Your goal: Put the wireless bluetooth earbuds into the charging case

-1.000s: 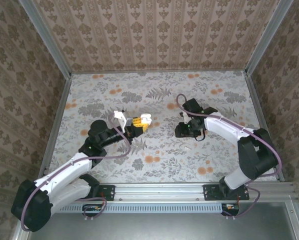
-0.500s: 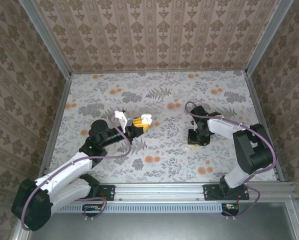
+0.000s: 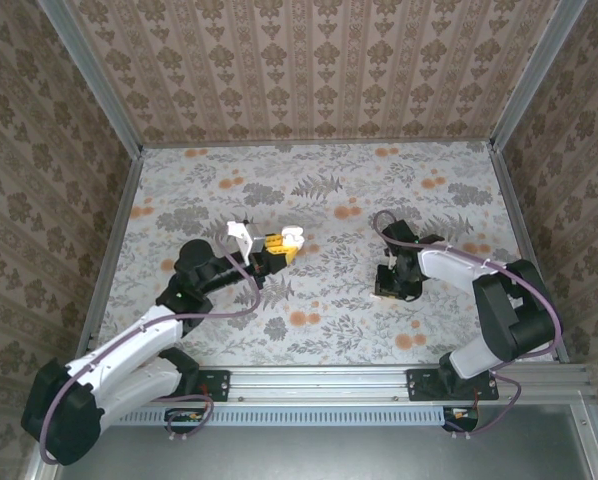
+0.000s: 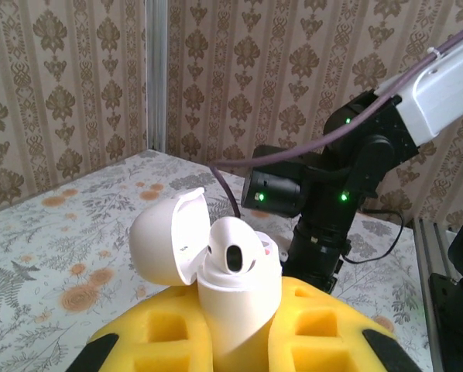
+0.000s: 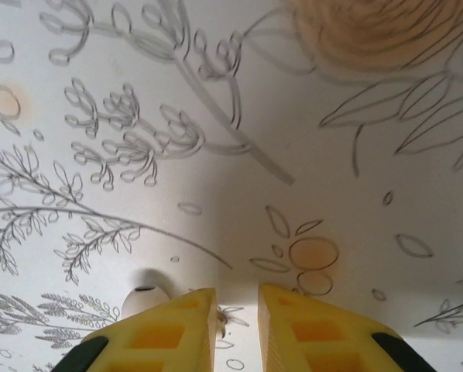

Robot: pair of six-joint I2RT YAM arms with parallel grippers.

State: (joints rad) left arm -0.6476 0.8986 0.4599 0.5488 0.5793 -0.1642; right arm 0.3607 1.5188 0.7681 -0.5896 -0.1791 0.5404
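Observation:
My left gripper is shut on the white charging case and holds it upright above the table. The case's lid is swung open to the left, and one white earbud sits in it. My right gripper points straight down close over the table, open with a narrow gap and nothing between its yellow fingers. A second white earbud lies on the table just outside the left finger.
The table has a grey floral print with orange spots, and wallpapered walls enclose it. In the left wrist view my right arm stands just beyond the held case.
My right gripper has moved toward the near side and dropped to the table where the loose earbud lies. The left arm and the case have stayed put.

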